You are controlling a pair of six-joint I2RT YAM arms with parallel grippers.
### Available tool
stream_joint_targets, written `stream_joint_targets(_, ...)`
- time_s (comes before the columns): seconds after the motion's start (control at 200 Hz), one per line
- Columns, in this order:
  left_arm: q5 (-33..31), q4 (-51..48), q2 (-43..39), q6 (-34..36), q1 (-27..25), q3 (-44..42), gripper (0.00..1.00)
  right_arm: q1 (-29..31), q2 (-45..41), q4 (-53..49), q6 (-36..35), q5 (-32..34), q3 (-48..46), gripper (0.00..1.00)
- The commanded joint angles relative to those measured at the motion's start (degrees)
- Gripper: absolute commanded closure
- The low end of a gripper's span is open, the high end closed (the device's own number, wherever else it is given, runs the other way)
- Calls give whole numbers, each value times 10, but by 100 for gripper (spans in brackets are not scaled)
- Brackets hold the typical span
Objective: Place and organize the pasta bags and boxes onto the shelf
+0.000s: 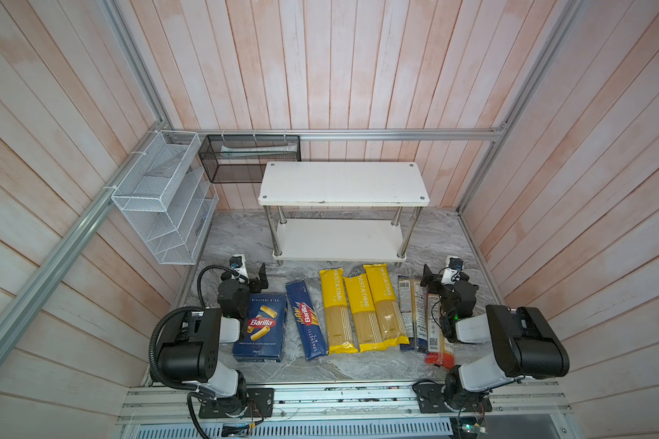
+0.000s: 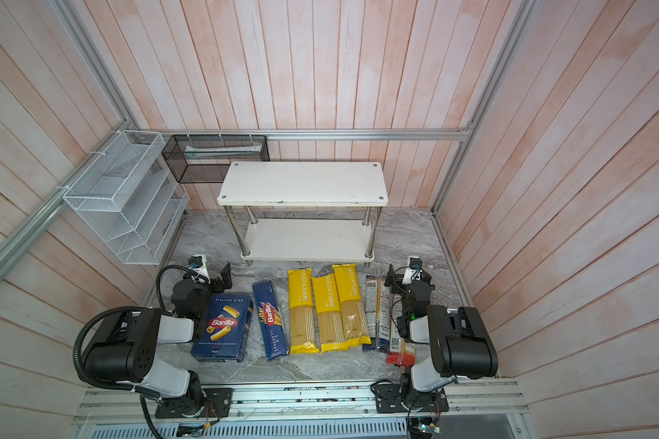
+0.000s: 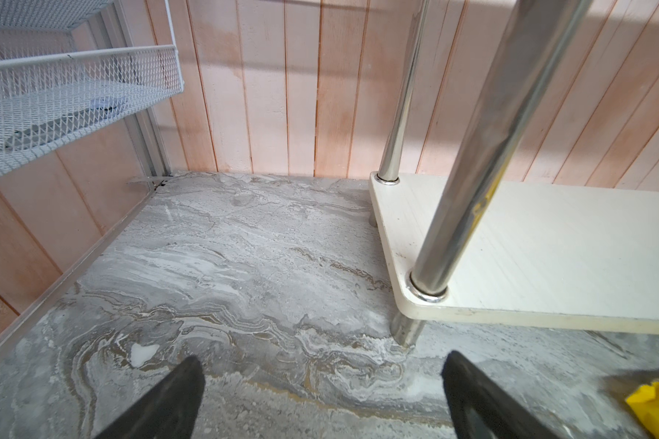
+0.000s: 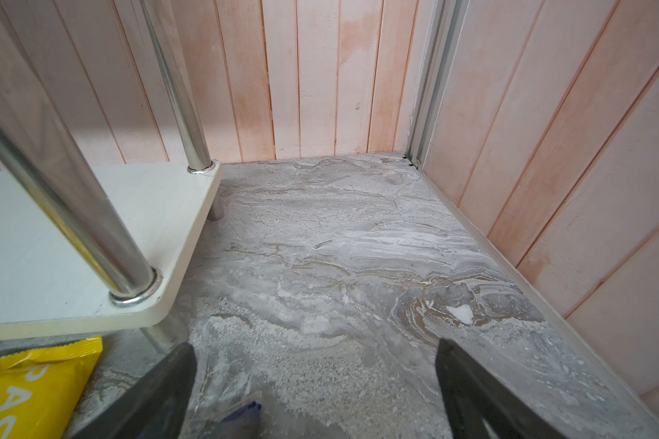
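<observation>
Both top views show the pasta lying in a row on the marble floor in front of the shelf point(image 1: 343, 182). From left to right lie the wide Rigatoni box point(image 1: 261, 327), the narrow Spaghetti box point(image 1: 306, 319), three yellow bags point(image 1: 362, 311), a clear bag with blue ends point(image 1: 411, 311) and a clear bag with red ends point(image 1: 436, 334). Both shelf boards are bare, including the lower one point(image 2: 307, 239). My left gripper point(image 3: 322, 365) hovers open and empty beyond the Rigatoni box. My right gripper point(image 4: 314, 347) is open and empty over the far end of the clear bags.
A white wire-mesh rack point(image 1: 164, 197) hangs on the left wall. A black mesh basket point(image 1: 250, 157) hangs on the back wall beside the shelf top. Chrome shelf posts point(image 3: 472, 171) stand close to both grippers. Plank walls enclose three sides.
</observation>
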Motion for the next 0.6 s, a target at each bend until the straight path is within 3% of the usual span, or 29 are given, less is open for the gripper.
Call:
stream_joint_targets(0.0,-1,4,-1,9,-1,5,0,-3,-6,-7,-2,-6,13,2)
stream_joint_targets(0.115,-5,12,-4,6,-1,5,0,-3,-8,-8,-4,-6,12,2)
stream_joint_targets(0.185,-9,-72,-40,7,-1,34,0,-1,-11,0,2,6,23,2)
stream_joint_targets(0.32,0,-218,-117,5,-4,89,0,2,-79,-310,16,19,173,2)
stream_joint_targets(0.48,36,-365,-200,-68,-17,144,0,22,-121,-534,60,18,273,2)
stream_joint_targets(0.595,47,-476,-237,-88,-59,183,0,76,-139,-691,76,49,324,2)
